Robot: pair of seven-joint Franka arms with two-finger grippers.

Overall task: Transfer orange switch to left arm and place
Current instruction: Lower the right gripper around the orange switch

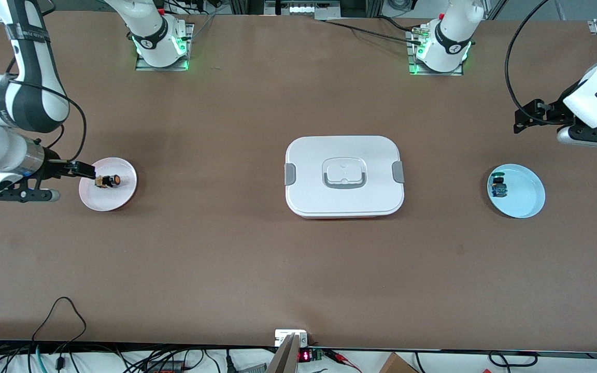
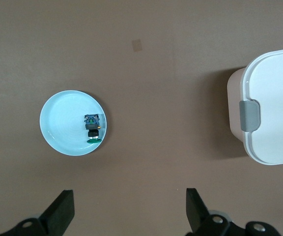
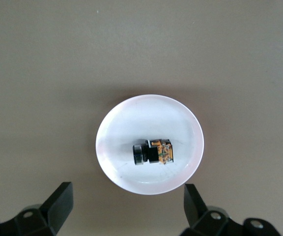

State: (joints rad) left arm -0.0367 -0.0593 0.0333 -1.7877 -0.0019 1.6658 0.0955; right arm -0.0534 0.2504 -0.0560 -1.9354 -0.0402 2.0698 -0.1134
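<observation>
The right gripper point(image 3: 124, 209), fingers apart, is hovering over the pink plate point(image 3: 181, 118); it should be descending straight, straddling the orange switch point(image 3: 154, 151) below. The left gripper point(image 2: 127, 211), also apart, is waiting.

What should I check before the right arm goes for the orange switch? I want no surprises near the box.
1. Orange switch lies on its side on the pink plate: ok.
2. Right gripper open, over that plate: ok.
3. Left gripper open and empty, waiting over the table near the blue plate: ok.
4. Box shut, mid-table between the two plates, apart from both: ok.
5. Green switch on the blue plate, not the target: ok.
6. Jaw alignment to the switch's axis: cannot tell.
</observation>
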